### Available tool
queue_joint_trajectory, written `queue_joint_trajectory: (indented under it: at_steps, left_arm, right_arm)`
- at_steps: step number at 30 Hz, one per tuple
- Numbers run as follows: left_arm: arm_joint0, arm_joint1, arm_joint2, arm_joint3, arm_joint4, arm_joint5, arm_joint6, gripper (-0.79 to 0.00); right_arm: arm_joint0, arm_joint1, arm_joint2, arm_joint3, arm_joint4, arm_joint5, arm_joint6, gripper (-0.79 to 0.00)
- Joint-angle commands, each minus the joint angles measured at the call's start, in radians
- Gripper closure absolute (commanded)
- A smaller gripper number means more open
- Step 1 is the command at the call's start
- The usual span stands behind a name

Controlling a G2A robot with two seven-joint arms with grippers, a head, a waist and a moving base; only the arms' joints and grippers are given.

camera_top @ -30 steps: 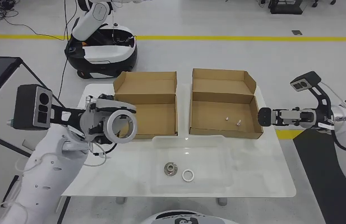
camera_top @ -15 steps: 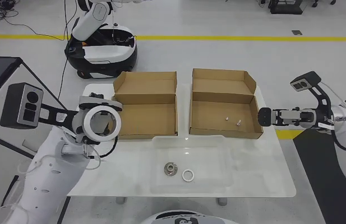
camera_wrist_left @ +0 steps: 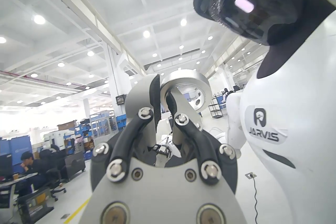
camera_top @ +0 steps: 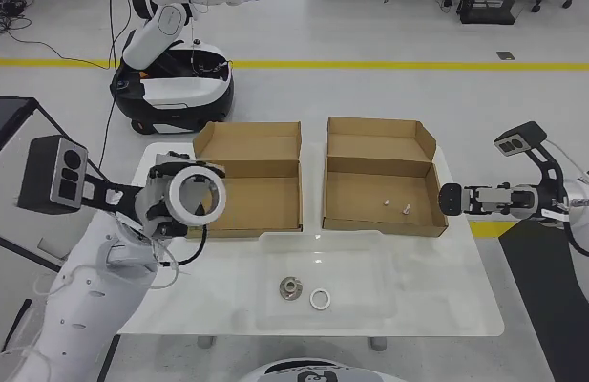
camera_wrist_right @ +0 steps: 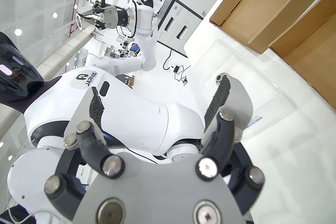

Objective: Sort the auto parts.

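While tight on ring point(camera_wrist_left: 189, 77), left jaws

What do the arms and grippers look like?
The left arm and right arm have white shells with black joints; a black cable loops at the left wrist. The left gripper and right gripper each have a grey metal plate with screws, black linkages and silver jaws lined with ribbed black pads.

metal ring point(camera_top: 199, 172) raised beside the left box point(camera_top: 265, 205); hub point(camera_top: 291, 286) and washer point(camera_top: 320, 299) in clear tray point(camera_top: 370, 277)
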Motion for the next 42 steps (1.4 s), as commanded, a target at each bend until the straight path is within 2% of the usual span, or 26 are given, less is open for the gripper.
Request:
queue_joint_trajectory:
  at_steps: [1,4,8,12,16,23,28,35,42]
  left_arm:
    - [-0.020,-0.001,0.002,0.019,-0.007,0.046,-0.084,0.000]
    - [-0.057,0.002,-0.006,0.057,-0.001,0.108,-0.242,0.000]
    - [-0.107,0.010,-0.021,0.092,0.093,0.104,-0.451,0.000]
    - [-0.133,0.011,-0.014,0.124,0.093,0.123,-0.547,0.000]
    - [-0.218,0.005,0.020,0.166,0.077,0.129,-0.639,0.000]
    - [-0.478,-0.019,0.169,0.321,0.094,0.101,-0.929,0.000]
    - [-0.613,-0.052,0.310,0.455,0.087,0.110,-1.058,0.000]
    - [-0.704,-0.101,0.481,0.606,0.150,0.129,-1.150,0.000]
    - [-0.696,-0.133,0.597,0.687,0.252,0.150,-1.198,0.000]
  right_arm:
    - [0.000,0.000,0.000,0.000,0.000,0.000,0.000,-0.785]
    - [0.000,0.000,0.000,0.000,0.000,0.000,0.000,-0.785]
    - [0.000,0.000,0.000,0.000,0.000,0.000,0.000,-0.785]
    - [0.000,0.000,0.000,0.000,0.000,0.000,0.000,-0.785]
    - [0.000,0.000,0.000,0.000,0.000,0.000,0.000,-0.785]
    - [0.000,0.000,0.000,0.000,0.000,0.000,0.000,-0.785]
    - [0.000,0.000,0.000,0.000,0.000,0.000,0.000,-0.785]
    - [0.000,0.000,0.000,0.000,0.000,0.000,0.000,-0.785]
    - [0.000,0.000,0.000,0.000,0.000,0.000,0.000,-0.785]
